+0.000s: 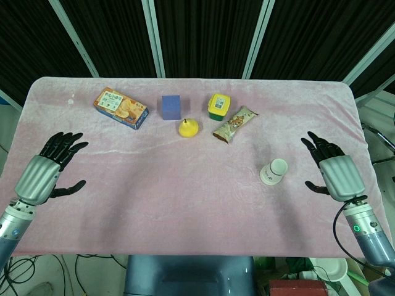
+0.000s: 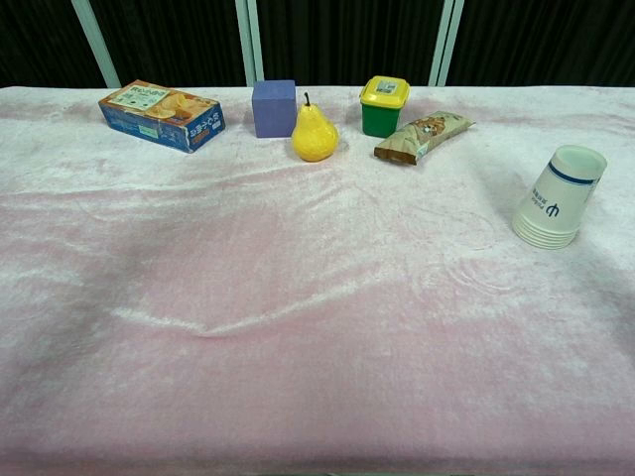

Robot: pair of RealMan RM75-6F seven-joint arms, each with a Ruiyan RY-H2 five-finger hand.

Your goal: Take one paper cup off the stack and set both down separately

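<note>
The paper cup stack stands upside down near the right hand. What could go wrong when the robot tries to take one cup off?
1. The paper cup stack is nested tightly, rims close together, so the right hand may lift several cups, or all of them.
2. The stack stands on a soft, wrinkled pink cloth; a push could tip it over.
3. The left hand is far from the stack, so the arm must cross the table to help.

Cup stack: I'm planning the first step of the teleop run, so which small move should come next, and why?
Probably bring the right hand leftward toward the cup stack. The stack stands upside down, untouched, nearest that hand, and both hands are open and empty; the left hand is across the table.
</note>
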